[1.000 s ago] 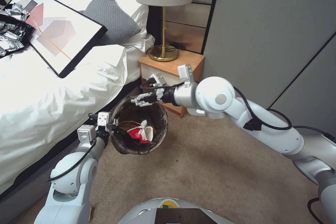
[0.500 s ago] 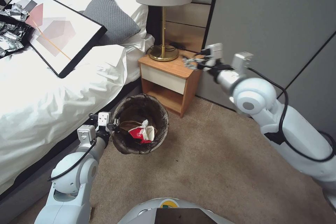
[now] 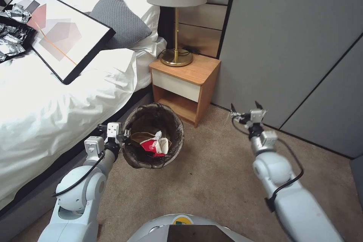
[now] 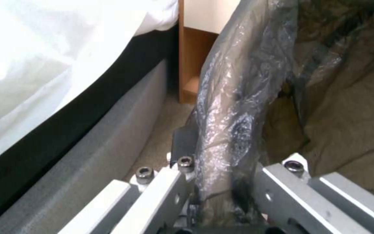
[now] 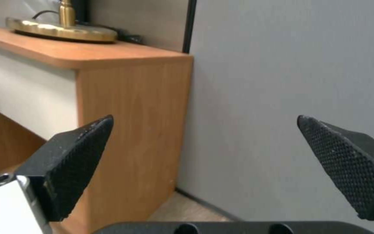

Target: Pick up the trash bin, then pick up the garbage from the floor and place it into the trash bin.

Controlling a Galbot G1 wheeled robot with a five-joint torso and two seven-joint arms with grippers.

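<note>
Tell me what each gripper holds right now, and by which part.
The left gripper is clamped on the trash bin at its bag-lined rim, on the side nearest the bed. The right gripper is open and holds nothing.

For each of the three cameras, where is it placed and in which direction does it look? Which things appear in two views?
Head view: from the robot's head, down at the carpet and bed; both arms show, the left claw gripping the trash bin, the right claw open near the wall.
Left wrist view: along the left claw, clamped on the trash bin's lined rim.
Right wrist view: between the right claw's spread fingers toward the nightstand.
Shared: the nightstand and lamp base.
</note>
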